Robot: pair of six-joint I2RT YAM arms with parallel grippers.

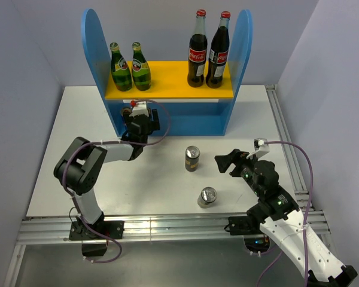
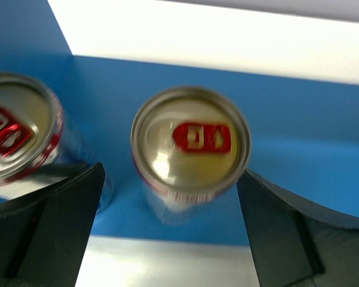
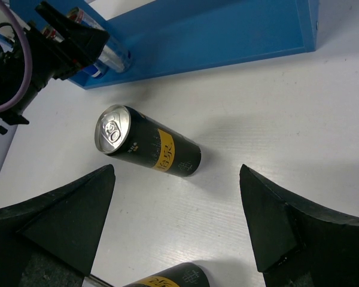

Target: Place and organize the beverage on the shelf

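The left tool [image 2: 170, 173] stood wide around a silver can [image 2: 190, 139] on the shelf's [image 2: 299, 119] lower level. Backing out crooked, it might topple the neighbouring can [image 2: 18, 125]. The right tool [image 3: 176, 170] gaped empty before the shelf.

You see the shelf [image 1: 99, 42] at the far side, green bottles [image 1: 121, 67] on the left of its yellow board and cola bottles [image 1: 197, 51] on the right. The left gripper [image 1: 139, 113] reaches under that board. On the table [image 1: 54, 179], a far can [image 1: 192, 159] and a near can [image 1: 207, 197] stand upright, with the right gripper [image 1: 225, 162] spread wide just right of the far can.
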